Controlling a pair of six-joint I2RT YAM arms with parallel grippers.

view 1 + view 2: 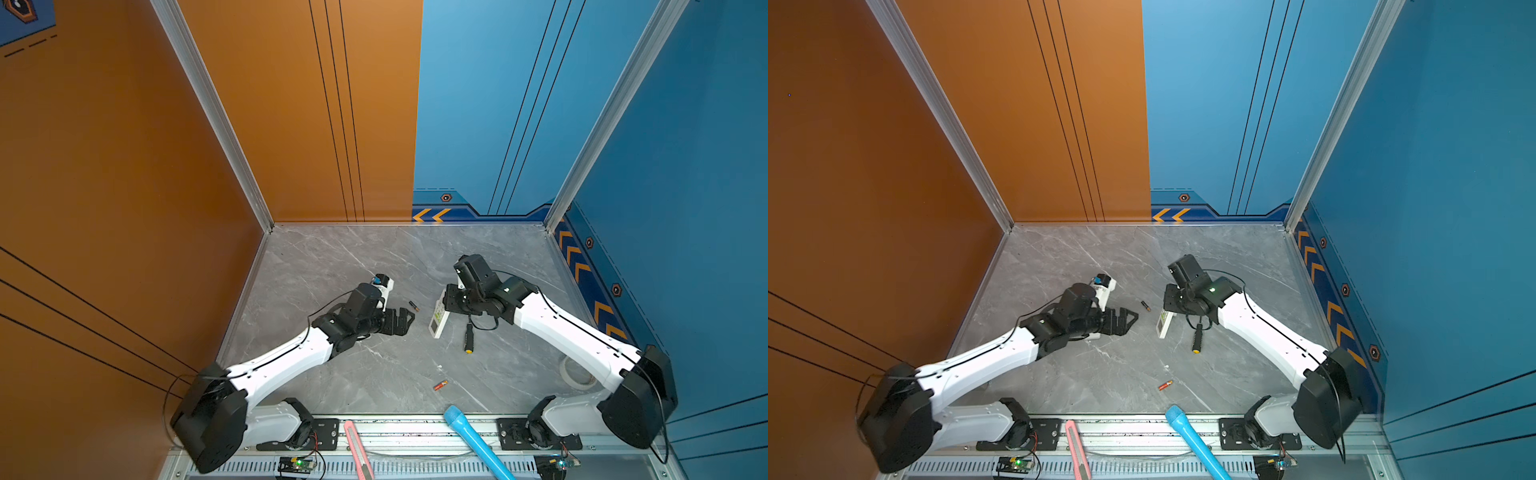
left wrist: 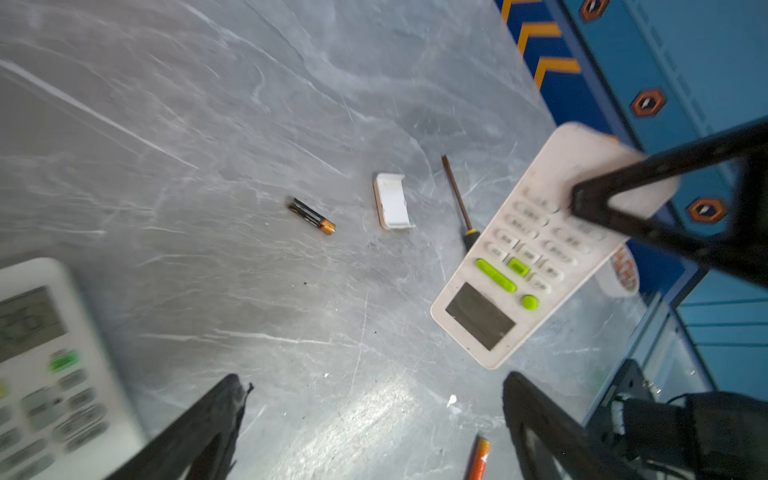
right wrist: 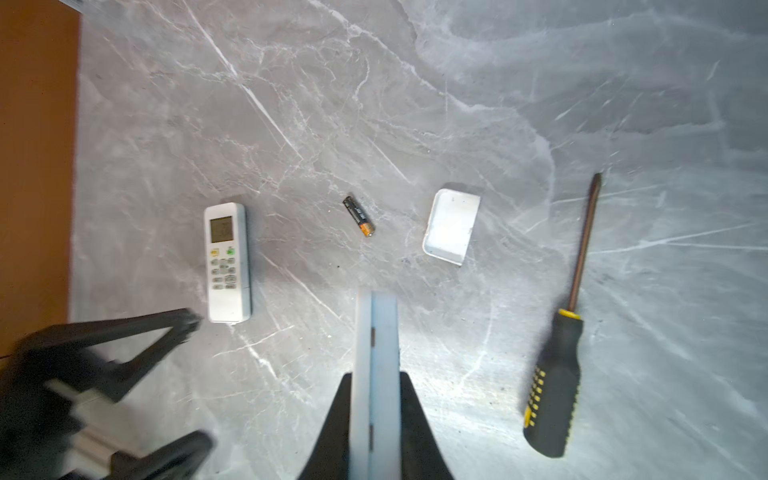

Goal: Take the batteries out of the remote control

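Partly hidden beneath the right gripper (image 1: 447, 297), the clamped remote (image 1: 438, 321).

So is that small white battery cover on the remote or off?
Off. The cover lies alone on the table, between a battery and the screwdriver.

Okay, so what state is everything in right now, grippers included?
Left gripper: open, empty.
Right gripper: shut on green-button remote.
Second remote: flat on table, face up.
Black battery: loose on table.
Red-orange battery: loose on table.
Battery cover: off, on table.
Screwdriver: lying unheld.
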